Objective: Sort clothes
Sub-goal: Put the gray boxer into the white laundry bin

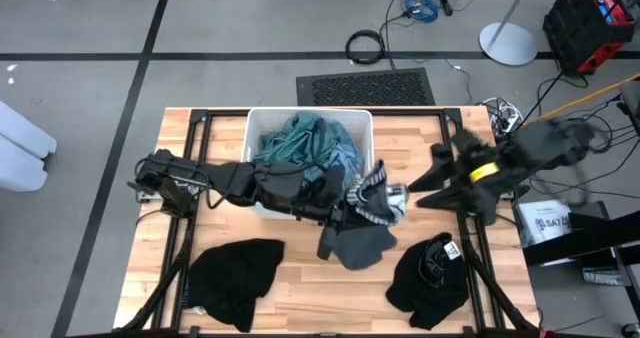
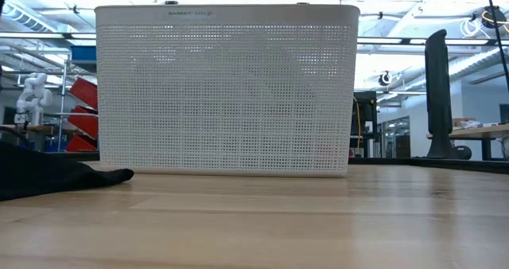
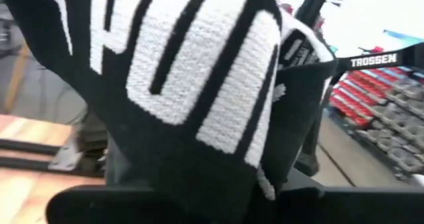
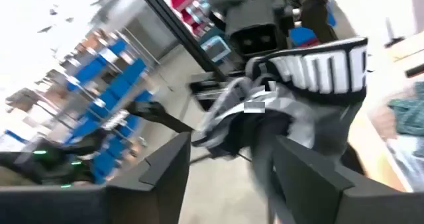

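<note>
The left claw (image 1: pixel 352 206) is buried under the grey garment (image 1: pixel 362 240) it holds. Motion blurs the right claw (image 1: pixel 425 188). The low view crops a black garment (image 2: pixel 48 173) at its edge.

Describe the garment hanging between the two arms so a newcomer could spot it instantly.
Start at the white perforated plastic bin at the table's far edge. Off its right near corner, the left claw holds up a grey garment with a black-and-white lettered waistband. The black clothes piles lie flat on the wood.
</note>
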Motion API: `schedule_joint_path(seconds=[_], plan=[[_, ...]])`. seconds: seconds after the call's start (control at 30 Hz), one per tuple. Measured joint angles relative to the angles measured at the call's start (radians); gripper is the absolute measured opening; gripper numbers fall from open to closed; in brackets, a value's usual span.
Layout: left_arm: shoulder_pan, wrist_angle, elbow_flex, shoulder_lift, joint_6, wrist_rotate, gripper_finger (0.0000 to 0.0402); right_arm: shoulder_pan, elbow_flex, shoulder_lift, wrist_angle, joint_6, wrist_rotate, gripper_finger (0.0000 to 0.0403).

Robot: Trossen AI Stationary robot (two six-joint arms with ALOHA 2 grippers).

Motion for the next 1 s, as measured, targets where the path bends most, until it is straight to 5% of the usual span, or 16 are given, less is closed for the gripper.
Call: schedule_joint_path(seconds=[0.33, 0.63, 1.0], plan=[[0.075, -0.123, 0.018, -0.134, 0.000, -0.125, 0.0023, 0.030, 0.000, -0.097, -0.001, -0.050, 0.008, 0.0216], [0.264, -0.375, 0.123, -0.242, 0.086, -0.242, 0.0023, 0.029, 0.000, -0.080, -0.021, -0.087, 0.010, 0.0213], [0.469, -0.809, 0.099, -0.160, 0.086, -0.114, 0.0023, 0.029, 0.000, -0.072, -0.030, -0.138, 0.035, 0.0212]])
